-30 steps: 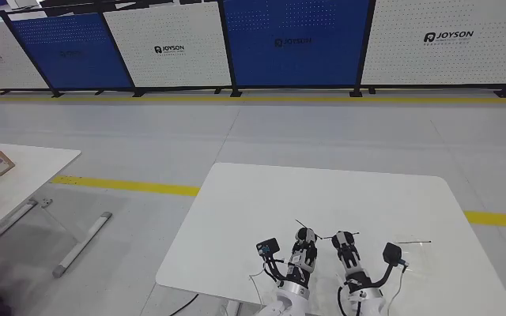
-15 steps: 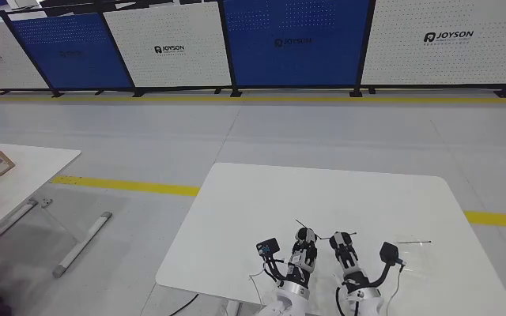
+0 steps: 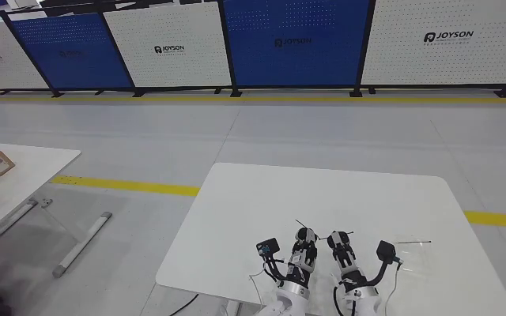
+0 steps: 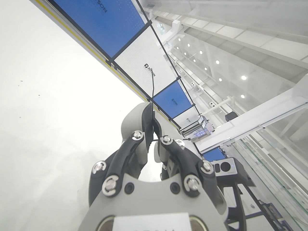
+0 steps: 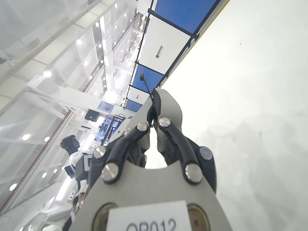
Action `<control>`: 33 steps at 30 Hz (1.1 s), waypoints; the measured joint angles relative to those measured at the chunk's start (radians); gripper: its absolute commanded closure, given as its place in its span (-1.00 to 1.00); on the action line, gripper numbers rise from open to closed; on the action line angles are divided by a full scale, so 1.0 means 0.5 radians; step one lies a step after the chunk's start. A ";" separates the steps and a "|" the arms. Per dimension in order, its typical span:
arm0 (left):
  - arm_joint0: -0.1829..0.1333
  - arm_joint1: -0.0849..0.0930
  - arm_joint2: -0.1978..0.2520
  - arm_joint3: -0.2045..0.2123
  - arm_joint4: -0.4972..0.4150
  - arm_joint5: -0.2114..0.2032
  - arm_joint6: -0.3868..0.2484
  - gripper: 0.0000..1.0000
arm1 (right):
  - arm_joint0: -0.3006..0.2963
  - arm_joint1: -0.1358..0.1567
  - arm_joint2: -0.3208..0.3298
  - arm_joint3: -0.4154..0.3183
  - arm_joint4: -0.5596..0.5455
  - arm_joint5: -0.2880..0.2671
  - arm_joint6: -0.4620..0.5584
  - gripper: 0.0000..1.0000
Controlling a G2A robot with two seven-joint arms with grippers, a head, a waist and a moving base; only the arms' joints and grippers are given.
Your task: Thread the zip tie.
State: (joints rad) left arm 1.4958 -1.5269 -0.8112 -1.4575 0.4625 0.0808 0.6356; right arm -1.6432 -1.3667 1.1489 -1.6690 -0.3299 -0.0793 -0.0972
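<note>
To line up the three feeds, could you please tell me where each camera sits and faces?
Top view: above the arms, looking down at the white table, both arms at its near edge, panels behind.
Left wrist view: on that wrist, looking along the left gripper, shut on the zip tie, toward panels and ceiling.
Right wrist view: on that wrist, looking along the right gripper, also shut on the zip tie.
Shared: all three see those panels.

right gripper [image 3: 337, 236] shifted slightly toward left gripper [image 3: 304, 235], gap narrower
</note>
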 measured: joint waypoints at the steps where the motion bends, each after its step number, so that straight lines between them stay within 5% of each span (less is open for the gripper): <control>1: 0.000 0.000 -0.005 -0.002 -0.011 -0.001 -0.018 1.00 | 0.000 0.000 0.000 0.000 -0.001 0.000 0.000 1.00; 25: 0.032 -0.030 -0.058 -0.072 -0.169 -0.068 -0.025 1.00 | 0.069 -0.005 0.020 0.091 0.196 -0.207 0.123 1.00; 28: 0.032 -0.032 -0.061 -0.069 -0.159 -0.053 -0.031 0.68 | 0.058 -0.007 0.015 0.082 0.145 -0.195 0.066 1.00; 33: 0.030 -0.036 -0.064 -0.057 -0.139 -0.042 -0.031 0.62 | 0.043 -0.008 0.021 0.062 0.120 -0.188 0.026 1.00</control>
State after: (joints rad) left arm 1.5106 -1.5447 -0.8432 -1.4860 0.3932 0.0599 0.6201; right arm -1.6218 -1.3705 1.1594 -1.6378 -0.2699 -0.1733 -0.0842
